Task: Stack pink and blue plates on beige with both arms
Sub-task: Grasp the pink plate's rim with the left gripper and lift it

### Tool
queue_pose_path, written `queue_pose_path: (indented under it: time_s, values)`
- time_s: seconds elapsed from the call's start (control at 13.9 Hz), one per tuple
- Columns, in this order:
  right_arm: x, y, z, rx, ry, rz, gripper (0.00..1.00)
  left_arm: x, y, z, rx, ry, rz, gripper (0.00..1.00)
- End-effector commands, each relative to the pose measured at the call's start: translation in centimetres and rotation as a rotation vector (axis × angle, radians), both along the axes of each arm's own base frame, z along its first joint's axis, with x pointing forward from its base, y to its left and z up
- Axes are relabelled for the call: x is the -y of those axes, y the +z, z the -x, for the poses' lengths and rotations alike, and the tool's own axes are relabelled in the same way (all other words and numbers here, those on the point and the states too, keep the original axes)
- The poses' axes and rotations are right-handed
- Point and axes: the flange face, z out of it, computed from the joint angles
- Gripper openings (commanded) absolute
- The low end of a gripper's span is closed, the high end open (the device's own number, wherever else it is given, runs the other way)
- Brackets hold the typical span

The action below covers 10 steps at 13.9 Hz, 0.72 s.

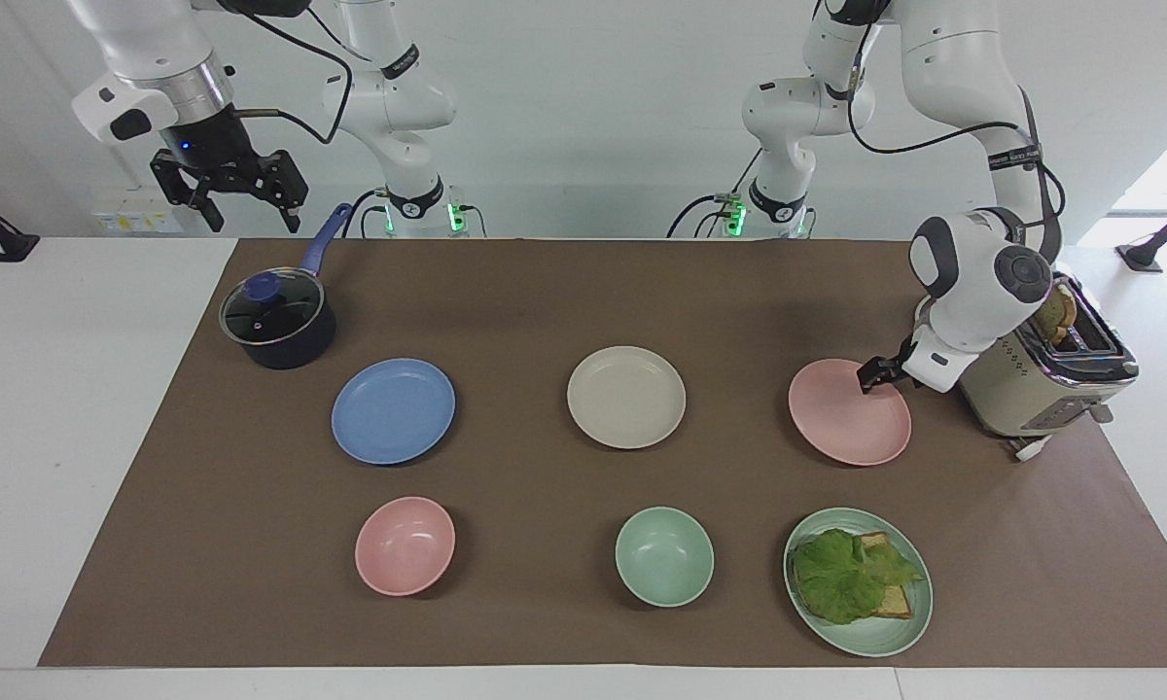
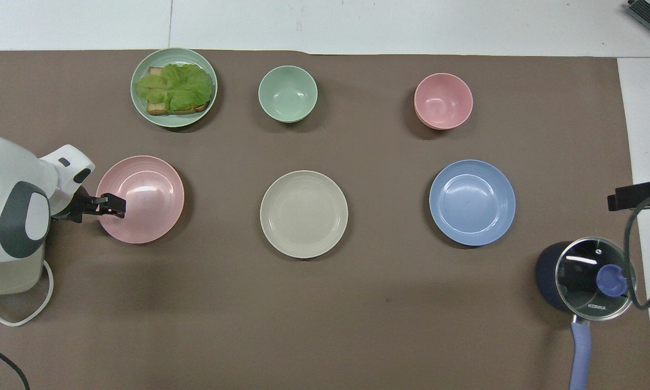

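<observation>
Your right gripper [image 1: 235, 199] waits open, raised at the table edge near the saucepan [image 1: 278, 323]; the blue plate [image 1: 393, 410] lies untouched beside the beige plate [image 1: 626, 397] at the middle. Your left gripper [image 1: 871, 374] is down at the pink plate's [image 1: 849, 411] rim, on the toaster [image 1: 1031, 374] side, fingers open. Straddle the rim squarely, close firmly, then lift level so the plate doesn't tip.

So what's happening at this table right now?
The left gripper is down at the rim of the pink plate, at its toaster edge, jaws open, nothing lifted yet. The right gripper hangs open in the air near the saucepan, waiting. The blue plate and beige plate lie untouched; nothing is stacked.
</observation>
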Motion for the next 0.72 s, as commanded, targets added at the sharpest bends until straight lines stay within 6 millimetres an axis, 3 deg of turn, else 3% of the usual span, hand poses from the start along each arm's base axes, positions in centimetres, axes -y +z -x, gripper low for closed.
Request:
queue_pose_path:
  time_s: [0.0,0.22,0.43,0.5,0.65]
  values:
    - [-0.03,0.04,0.72,-0.002,-0.007,-0.008,1.0,-0.63,-0.4,0.77,0.004,0.024,0.009,0.89]
    - [-0.03,0.05,0.7,-0.001,-0.007,-0.007,1.0,-0.87,-0.41,0.8,0.003,0.044,0.009,0.43]
    - [0.13,0.04,0.73,-0.002,-0.01,-0.008,1.0,-0.7,-0.41,0.79,0.003,0.053,0.009,0.06]
    - [0.05,0.04,0.72,-0.002,-0.009,-0.008,1.0,-0.69,-0.43,0.83,0.0,0.054,0.009,0.0]
    - [0.13,0.04,0.73,-0.002,-0.01,-0.008,1.0,-0.59,-0.31,0.97,-0.027,0.065,0.026,0.0]
